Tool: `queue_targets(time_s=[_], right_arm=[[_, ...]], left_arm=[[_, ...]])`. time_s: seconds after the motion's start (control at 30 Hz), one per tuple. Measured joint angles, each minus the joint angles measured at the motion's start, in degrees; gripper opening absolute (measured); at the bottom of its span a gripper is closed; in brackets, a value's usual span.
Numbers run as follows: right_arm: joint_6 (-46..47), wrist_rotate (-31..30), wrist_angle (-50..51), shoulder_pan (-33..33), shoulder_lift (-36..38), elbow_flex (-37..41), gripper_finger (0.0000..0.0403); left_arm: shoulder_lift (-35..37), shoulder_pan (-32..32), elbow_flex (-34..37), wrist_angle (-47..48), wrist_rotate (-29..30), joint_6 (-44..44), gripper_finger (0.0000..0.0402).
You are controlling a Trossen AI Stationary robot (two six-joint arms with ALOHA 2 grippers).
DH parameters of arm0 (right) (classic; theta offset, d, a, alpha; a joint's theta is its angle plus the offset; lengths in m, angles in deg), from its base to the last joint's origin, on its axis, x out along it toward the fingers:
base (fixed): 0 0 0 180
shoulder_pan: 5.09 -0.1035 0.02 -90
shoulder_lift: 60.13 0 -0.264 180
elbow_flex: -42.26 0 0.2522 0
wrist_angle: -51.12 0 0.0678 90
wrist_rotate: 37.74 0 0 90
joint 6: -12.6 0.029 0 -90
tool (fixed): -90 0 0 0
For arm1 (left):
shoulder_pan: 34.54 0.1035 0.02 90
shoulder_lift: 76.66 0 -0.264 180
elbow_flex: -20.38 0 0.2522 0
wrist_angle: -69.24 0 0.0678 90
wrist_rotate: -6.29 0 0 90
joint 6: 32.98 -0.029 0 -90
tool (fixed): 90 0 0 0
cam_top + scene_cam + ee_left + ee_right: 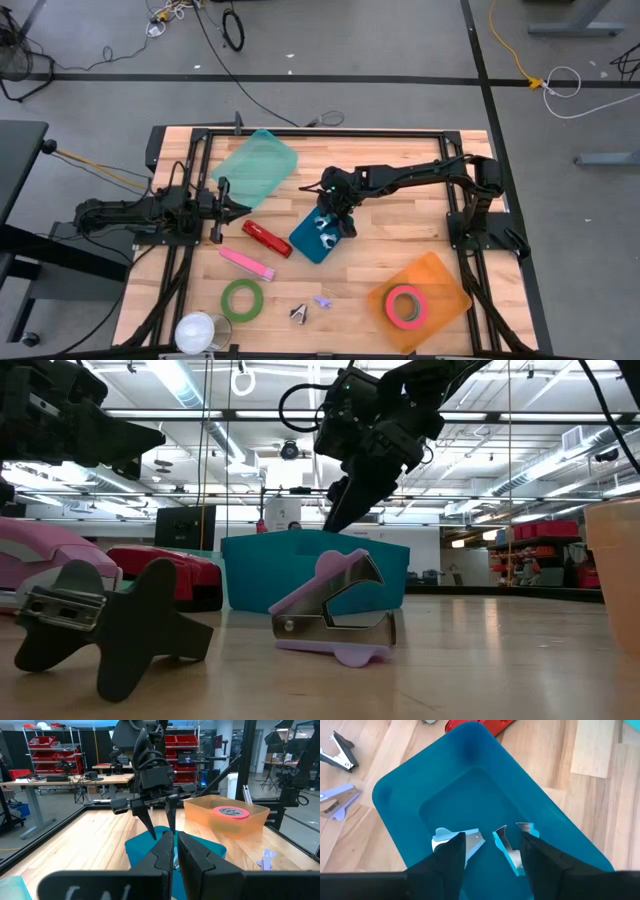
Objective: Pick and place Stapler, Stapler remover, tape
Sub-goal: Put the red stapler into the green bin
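A: Where is the right gripper?
B: Over the blue bin, fingers parted and empty; two light-blue staple removers lie inside, partly hidden behind them.
A: The left gripper?
B: Pinched together, empty, at the table's left. The red stapler lies left of the bin.

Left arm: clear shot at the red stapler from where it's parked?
Probably yes. The left gripper hovers shut beside the red stapler, with bare table between them. The right gripper is over the blue bin, off that path. It must open first.
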State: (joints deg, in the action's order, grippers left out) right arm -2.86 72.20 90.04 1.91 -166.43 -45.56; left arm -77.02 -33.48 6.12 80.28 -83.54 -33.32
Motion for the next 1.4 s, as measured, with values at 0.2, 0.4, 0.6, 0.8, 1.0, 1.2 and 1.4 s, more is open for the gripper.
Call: queue_targets(time_s=[0.2, 0.4, 0.6, 0.8, 1.0, 1.2, 1.4], right_arm=[[-0.01, 0.00, -1.83, 0.00, 0.02, 0.00, 0.0176], [-0.03, 0.00, -3.81, 0.00, 0.02, 0.00, 0.0166], [-0.03, 0.00, -5.04, 0.47, 0.04, 0.00, 0.0160], [-0.03, 0.00, -6.03, 1.25, 2.61, 0.11, 0.0155], [-0.21, 0.00, -10.32, 2.95, 6.63, 0.11, 0.0155], [0.66, 0.00, -11.09, 4.47, 9.67, 0.11, 0.0155], [2.84, 0.00, -11.25, 6.50, 10.43, 0.09, 0.0155]], left_arm=[[0.02, -0.01, 0.00, -0.01, 0.00, 0.00, 0.0030], [0.02, -0.02, -0.01, -0.02, 0.00, 0.00, 0.0030], [0.01, -0.01, 0.01, -0.01, 0.01, 0.00, 0.0030], [0.00, 0.00, 0.00, -0.02, 0.00, 0.00, 0.0030], [0.00, 0.00, 0.01, -0.02, 0.01, -0.01, 0.0030], [0.02, 0.00, 0.00, -0.01, 0.01, 0.00, 0.0030], [0.02, -0.02, 0.00, -0.02, -0.01, 0.00, 0.0030]])
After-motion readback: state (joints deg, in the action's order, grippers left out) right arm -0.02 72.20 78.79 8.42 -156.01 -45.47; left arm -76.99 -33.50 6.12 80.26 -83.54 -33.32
